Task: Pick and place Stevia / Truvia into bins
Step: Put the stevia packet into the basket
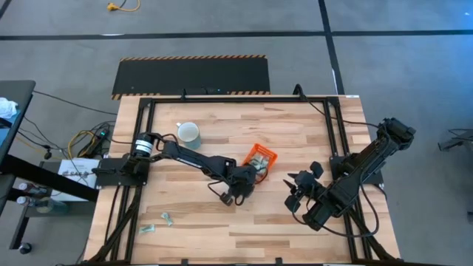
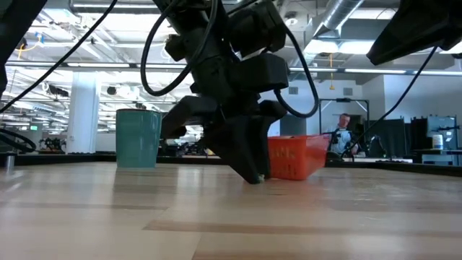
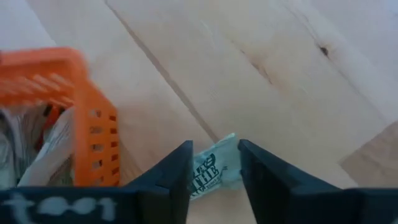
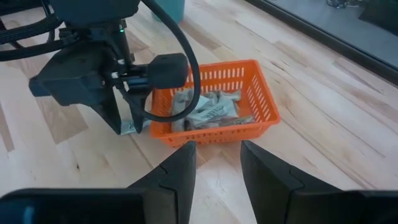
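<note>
Straddling a Stevia sachet (image 3: 211, 171) flat on the table just beside the orange bin (image 3: 93, 134), the left gripper (image 3: 214, 171) stands parted, not yet clamped; closing squarely should avoid nudging the basket. The right gripper (image 4: 217, 165) waits open nearby.

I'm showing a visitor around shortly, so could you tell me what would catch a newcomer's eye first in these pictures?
The bright orange bin near the table's middle stands out first, already holding several sachets. Right beside it the left hand is down at the wood, its fingers either side of a green-and-white sachet lying just outside the bin. The right hand waits apart, facing the bin, and a few stray sachets lie near the table's front left corner.
</note>
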You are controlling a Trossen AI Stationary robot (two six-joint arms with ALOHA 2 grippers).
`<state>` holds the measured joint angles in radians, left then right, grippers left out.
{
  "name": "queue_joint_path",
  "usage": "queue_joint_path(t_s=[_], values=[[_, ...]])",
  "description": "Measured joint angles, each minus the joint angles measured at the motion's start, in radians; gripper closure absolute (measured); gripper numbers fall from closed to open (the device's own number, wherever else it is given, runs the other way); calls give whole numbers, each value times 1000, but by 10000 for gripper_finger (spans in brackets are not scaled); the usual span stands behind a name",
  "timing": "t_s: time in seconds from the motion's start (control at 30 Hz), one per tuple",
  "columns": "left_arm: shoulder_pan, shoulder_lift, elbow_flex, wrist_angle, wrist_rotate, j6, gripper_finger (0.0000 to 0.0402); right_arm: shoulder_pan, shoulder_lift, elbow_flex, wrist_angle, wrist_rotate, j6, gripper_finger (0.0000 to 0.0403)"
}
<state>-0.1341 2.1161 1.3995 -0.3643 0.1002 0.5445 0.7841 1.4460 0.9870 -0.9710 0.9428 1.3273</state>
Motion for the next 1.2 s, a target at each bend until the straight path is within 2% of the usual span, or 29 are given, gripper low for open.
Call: queue_joint_path(t_s=[0.27, 0.33, 0.87, 1.07, 1.2], values=[[-5, -4, -2, -17, 21, -86, 381, 0, 0, 0, 0, 0, 0, 285], [-5, -9, -3, -18, 17, -95, 395, 0, 0, 0, 1, 0, 0, 285], [-51, -137, -7, -39, -78, -121, 401, 0, 0, 0, 3, -1, 0, 285], [-20, -167, -6, 106, -192, -125, 401, 0, 0, 0, 7, 0, 0, 285], [47, -167, -5, 241, -187, -139, 401, 0, 0, 0, 7, -1, 0, 285]])
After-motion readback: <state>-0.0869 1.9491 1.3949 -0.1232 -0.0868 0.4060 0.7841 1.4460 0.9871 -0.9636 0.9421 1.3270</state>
